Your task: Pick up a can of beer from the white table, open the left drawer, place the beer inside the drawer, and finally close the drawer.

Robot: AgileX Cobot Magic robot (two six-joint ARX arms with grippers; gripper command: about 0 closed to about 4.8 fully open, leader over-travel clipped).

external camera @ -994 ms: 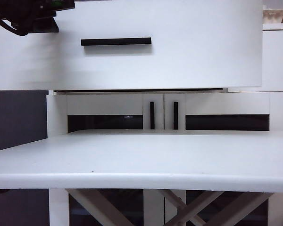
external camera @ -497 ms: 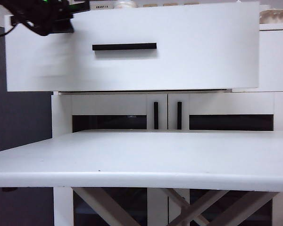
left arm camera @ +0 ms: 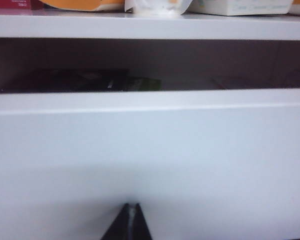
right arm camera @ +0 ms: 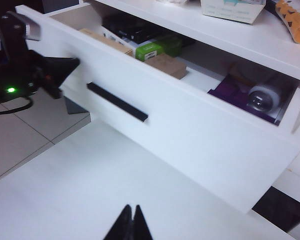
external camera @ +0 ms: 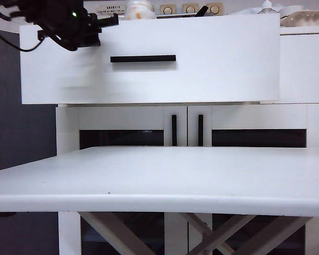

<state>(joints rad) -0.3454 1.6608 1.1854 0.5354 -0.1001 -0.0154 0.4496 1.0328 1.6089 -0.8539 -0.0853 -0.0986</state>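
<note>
L gripper shut at left drawer front; R gripper shut above white table.

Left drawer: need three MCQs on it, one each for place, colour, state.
1. The left end effector is: A on the table; B at the left drawer front, beside the handle; C inside the drawer.
2. Handle colour: A black; B silver; C red.
3. The drawer is: A fully shut; B partly open; C removed.

B, shut tips face the front; A, a black bar; B, contents show in the right wrist view, where the shut right end effector hovers over the white table.
</note>
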